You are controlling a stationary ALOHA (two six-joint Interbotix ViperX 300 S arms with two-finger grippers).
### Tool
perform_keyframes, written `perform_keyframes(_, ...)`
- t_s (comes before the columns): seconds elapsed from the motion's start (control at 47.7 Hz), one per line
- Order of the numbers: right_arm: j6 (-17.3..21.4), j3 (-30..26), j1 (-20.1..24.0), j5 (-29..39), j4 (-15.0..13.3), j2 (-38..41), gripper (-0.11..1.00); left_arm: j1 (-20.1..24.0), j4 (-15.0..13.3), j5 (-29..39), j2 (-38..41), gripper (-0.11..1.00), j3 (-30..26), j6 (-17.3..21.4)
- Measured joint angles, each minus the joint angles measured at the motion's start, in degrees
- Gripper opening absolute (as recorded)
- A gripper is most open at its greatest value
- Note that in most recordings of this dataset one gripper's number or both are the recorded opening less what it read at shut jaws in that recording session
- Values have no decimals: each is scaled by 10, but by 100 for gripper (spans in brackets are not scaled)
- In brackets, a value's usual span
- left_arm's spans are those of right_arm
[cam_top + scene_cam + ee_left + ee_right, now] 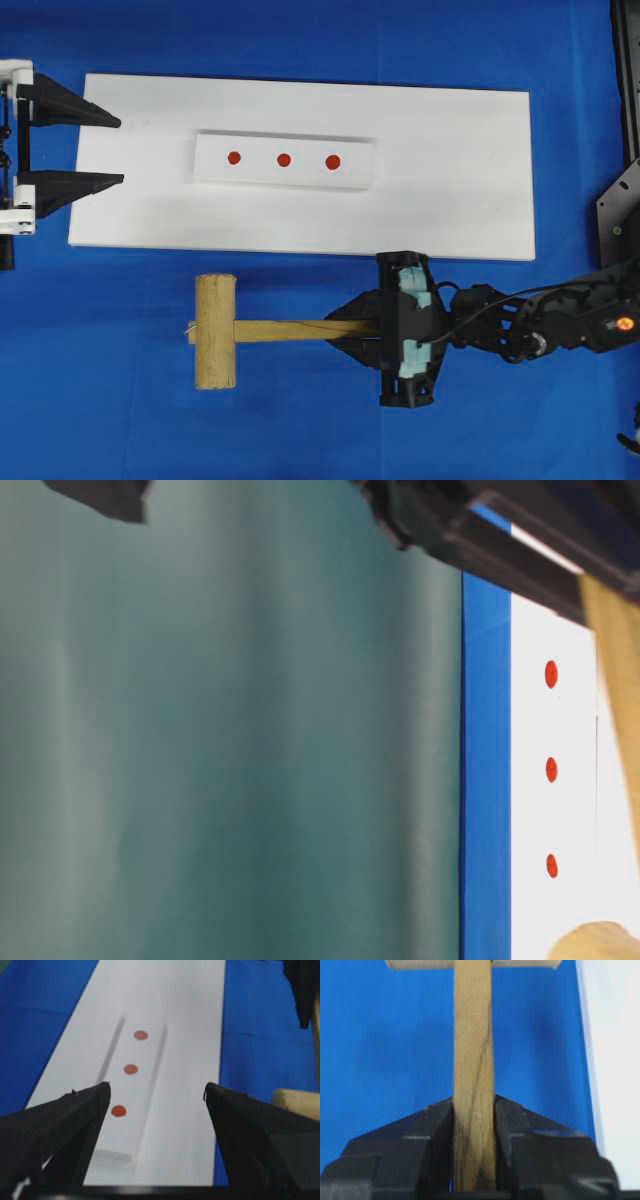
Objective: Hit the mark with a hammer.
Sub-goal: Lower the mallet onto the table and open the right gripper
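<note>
I've got the right gripper (362,330) clamped on the hammer (216,331) at the handle's far end: stiff, head-heavy, may pivot. Left gripper (121,151) gapes empty at the board's (450,215) left edge; mark (284,159) unhit.

Blue cloth (120,420) covers the table surface, fine weave visible in the right wrist view. A white rectangular board (450,210) lies flat on it. Table-level view: a broad blurred teal-green expanse (230,740) fills most of the frame, possibly a wall or backdrop. Light even, shadows soft and short
</note>
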Motion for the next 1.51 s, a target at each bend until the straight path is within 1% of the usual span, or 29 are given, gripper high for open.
perform_keyframes(0.336,-1,-27,1,0,0,67,7,-1,0,0,-1,73,5,0)
perform_keyframes(0.671,2,-33,1,12,1,91,7,-1,0,1,-1,73,11,-2)
perform_keyframes(0.902,3,-33,0,18,0,92,7,0,-1,0,-1,73,11,-2)
perform_keyframes(1.048,2,-33,-1,34,0,95,7,0,-1,1,-1,73,11,-2)
perform_keyframes(1.384,2,-41,-4,42,0,129,7,-1,-1,1,-2,73,11,-3)
perform_keyframes(1.468,2,-43,-4,46,-1,131,8,0,-2,0,-1,73,11,-3)
perform_keyframes(1.51,1,-43,-4,46,-1,131,11,-1,-1,0,-1,73,12,-3)
